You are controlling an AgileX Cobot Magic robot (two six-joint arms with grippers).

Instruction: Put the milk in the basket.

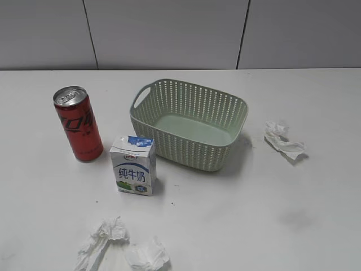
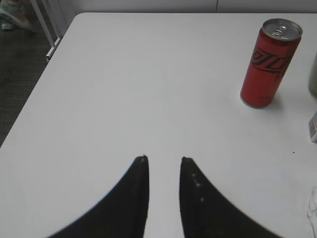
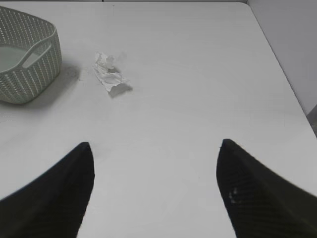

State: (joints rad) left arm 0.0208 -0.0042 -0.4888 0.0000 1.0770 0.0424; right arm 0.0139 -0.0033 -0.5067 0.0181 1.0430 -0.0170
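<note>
1. Left gripper (image 2: 163,159): the two dark fingers stand nearly together with only a narrow slit of table between the tips. They hold nothing and sit over bare white table (image 2: 124,89).
2. Right gripper (image 3: 156,145): the fingers are spread wide apart, with a broad stretch of table showing between them. Nothing is held.
3. Milk (image 1: 133,165): the small white carton with blue characters and a green patch stands upright on the table. In the exterior view it is just in front of the basket's near left corner, close to it; whether they touch cannot be told. In the left wrist view only a sliver shows at the right edge, well off to the right of the left fingers and ahead of them.
4. Basket (image 1: 223,155): pale green with lattice sides, resting on the table. It lies ahead and far to the left of the right fingers, well apart from them.
5. Red can (image 2: 270,63): upright, ahead and to the right of the left fingers, well apart from them, and beside the milk.
6. Crumpled tissue (image 3: 109,74): on the table ahead of the right fingers, between them and the basket, slightly left.
7. More crumpled tissue (image 1: 121,245): lies at the near table edge in the exterior view, in front of the milk.
</note>
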